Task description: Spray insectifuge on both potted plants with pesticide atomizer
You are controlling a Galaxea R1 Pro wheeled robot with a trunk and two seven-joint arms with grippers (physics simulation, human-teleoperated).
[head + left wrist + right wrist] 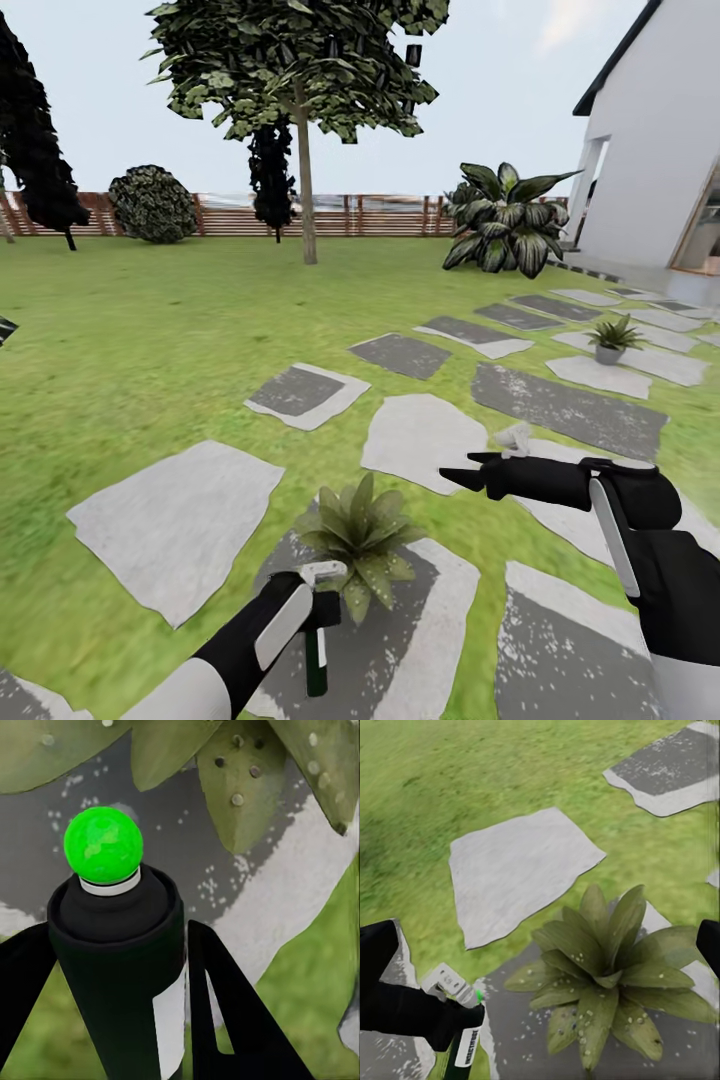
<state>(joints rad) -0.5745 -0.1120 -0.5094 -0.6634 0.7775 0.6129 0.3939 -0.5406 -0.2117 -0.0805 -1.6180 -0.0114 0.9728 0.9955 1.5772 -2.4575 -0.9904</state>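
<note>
Lawn and stepping stones spread ahead of me. My left gripper is clamped around the pesticide atomizer, held upright just beside the near potted plant, which sits on a grey stone. My right gripper hovers above the stones with nothing between its fingers, though I cannot tell how wide it stands. The second potted plant stands well apart, toward the house.

atomizer trigger head: mostly hidden behind the left gripper
near plant's pot: hidden under its leaves
</note>
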